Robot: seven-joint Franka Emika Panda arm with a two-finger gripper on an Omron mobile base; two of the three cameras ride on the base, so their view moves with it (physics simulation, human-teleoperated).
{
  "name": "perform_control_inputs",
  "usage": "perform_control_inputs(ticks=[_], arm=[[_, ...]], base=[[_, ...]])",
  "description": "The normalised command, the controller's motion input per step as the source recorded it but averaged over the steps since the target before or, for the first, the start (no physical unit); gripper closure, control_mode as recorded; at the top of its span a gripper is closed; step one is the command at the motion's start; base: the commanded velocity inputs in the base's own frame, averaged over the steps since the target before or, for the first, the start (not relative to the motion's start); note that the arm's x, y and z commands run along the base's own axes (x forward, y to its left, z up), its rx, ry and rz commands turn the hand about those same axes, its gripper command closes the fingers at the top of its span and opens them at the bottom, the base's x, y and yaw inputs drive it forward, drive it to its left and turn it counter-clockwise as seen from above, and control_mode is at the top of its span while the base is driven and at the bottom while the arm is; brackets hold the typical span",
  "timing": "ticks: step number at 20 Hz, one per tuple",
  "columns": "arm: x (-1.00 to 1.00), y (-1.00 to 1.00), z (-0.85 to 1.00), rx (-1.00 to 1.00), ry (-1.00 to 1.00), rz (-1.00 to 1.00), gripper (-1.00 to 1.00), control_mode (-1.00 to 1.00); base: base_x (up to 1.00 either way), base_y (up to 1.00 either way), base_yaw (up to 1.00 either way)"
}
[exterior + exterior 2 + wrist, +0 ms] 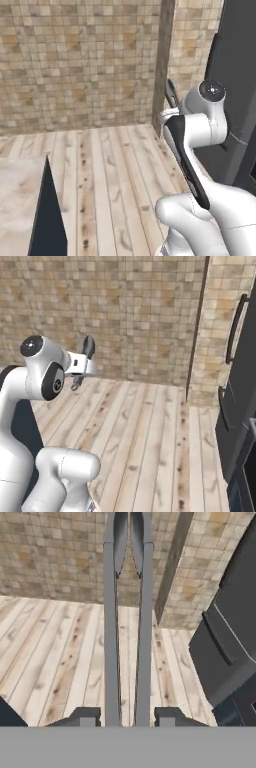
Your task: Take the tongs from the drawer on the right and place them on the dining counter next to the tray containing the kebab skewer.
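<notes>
- Gripper [127, 714] clenched on the tongs [127, 612], fingertips [85, 716] showing at the bottom centre of the hand view.
- Tongs running from bottom centre to top centre there, two arms side by side; small and dark at centre right of the left base view [171, 95].
- Counter [20, 200] corner at lower left of the left base view; tray unseen.
- Best carried level and slowly, grip kept firm, then turned toward the counter before lowering.
</notes>
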Motion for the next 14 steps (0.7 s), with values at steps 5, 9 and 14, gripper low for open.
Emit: perform_control_inputs(ticks=[5, 9, 14], arm=[[0.0, 0.0, 0.0, 0.0, 0.0, 0.0, 1.0, 1.0], [0.0, 0.0, 0.0, 0.0, 0.0, 0.0, 1.0, 1.0], [0.0, 0.0, 0.0, 0.0, 0.0, 0.0, 1.0, 1.0]], base=[[1.0, -0.18, 0.38], [1.0, -0.21, 0.42], [1.0, -0.12, 0.48]])
